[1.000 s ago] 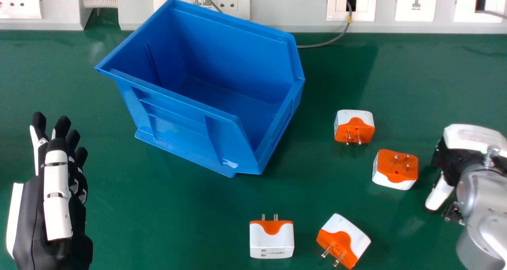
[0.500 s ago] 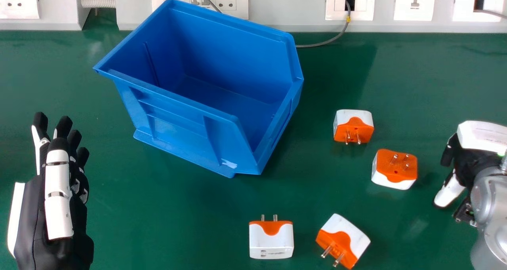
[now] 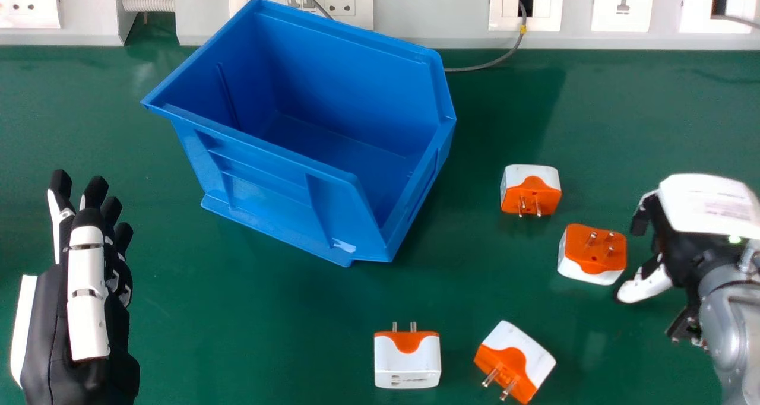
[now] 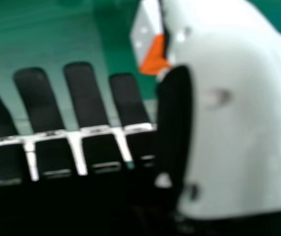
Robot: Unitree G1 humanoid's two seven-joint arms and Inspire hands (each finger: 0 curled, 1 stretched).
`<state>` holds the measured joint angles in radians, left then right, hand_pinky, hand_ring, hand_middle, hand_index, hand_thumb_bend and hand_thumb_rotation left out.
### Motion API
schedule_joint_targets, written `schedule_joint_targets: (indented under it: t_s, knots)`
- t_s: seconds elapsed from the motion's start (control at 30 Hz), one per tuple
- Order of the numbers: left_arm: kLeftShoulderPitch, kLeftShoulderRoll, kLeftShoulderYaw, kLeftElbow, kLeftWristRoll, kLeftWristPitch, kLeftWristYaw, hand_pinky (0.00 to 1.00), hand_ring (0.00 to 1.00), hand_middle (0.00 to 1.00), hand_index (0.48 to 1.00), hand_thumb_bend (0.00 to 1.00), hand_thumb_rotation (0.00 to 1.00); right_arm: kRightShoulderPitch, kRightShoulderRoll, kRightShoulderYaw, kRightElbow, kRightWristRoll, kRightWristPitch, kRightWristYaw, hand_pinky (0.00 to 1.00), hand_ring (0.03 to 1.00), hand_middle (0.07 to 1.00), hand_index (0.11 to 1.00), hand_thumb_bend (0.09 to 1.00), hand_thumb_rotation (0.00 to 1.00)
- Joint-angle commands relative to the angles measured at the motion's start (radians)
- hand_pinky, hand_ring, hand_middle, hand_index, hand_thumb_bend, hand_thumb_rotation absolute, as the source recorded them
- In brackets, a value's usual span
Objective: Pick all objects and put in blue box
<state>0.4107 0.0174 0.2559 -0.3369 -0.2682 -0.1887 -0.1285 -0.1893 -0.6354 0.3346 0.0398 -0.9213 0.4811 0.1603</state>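
Silver and white, the right forearm and right hand (image 3: pixel 683 244) have shifted back inward over the green table (image 3: pixel 249 334), after standing farther out to the robot's right half a second earlier. The thumb is now just beside the prongs-up adapter (image 3: pixel 594 253); whether it touches cannot be told. The four adapters and the blue box (image 3: pixel 267 200) keep their places, so the change appears to be an approach, with no object delivered by it.

Detail, right hand view: the fingers (image 4: pixel 84 96) extend nearly straight, side by side, and stand apart from the thumb (image 4: pixel 174 118). Nothing is held between them. Part of a white and orange adapter (image 4: pixel 155 54) shows past the thumb.

Remaining adapters: one (image 3: pixel 530 191) lies farther back, toward the box; two lie nearer the robot, one (image 3: pixel 407 360) upright with prongs pointing away, the other (image 3: pixel 515 360) turned askew. The left hand (image 3: pixel 86 286) rests idle at the head view's left. Judged next step: lower the open hand around the prongs-up adapter before closing.
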Motion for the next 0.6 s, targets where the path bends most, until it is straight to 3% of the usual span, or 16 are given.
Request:
schedule_joint_targets:
  t_s: [0.0,0.2,0.57]
  knots:
    - [0.002,0.009,0.005,-0.015,0.007,-0.01,0.002,1.0,1.0,1.0,0.979,0.22,1.0,-0.003,-0.012,-0.022,-0.002,-0.013,-0.034,-0.05,0.66,0.784,0.829,0.853,0.823,0.52]
    - [0.007,0.009,0.007,-0.021,0.003,-0.006,0.001,1.0,1.0,1.0,0.981,0.22,1.0,-0.024,0.0,-0.011,0.031,-0.012,-0.081,-0.051,0.8,0.903,0.93,0.937,0.929,0.61]
    - [0.016,0.006,0.007,-0.025,0.004,-0.014,0.001,1.0,1.0,1.0,0.987,0.22,0.99,-0.089,0.022,0.034,0.146,-0.034,-0.145,-0.07,0.9,0.99,0.993,0.994,0.994,0.69]
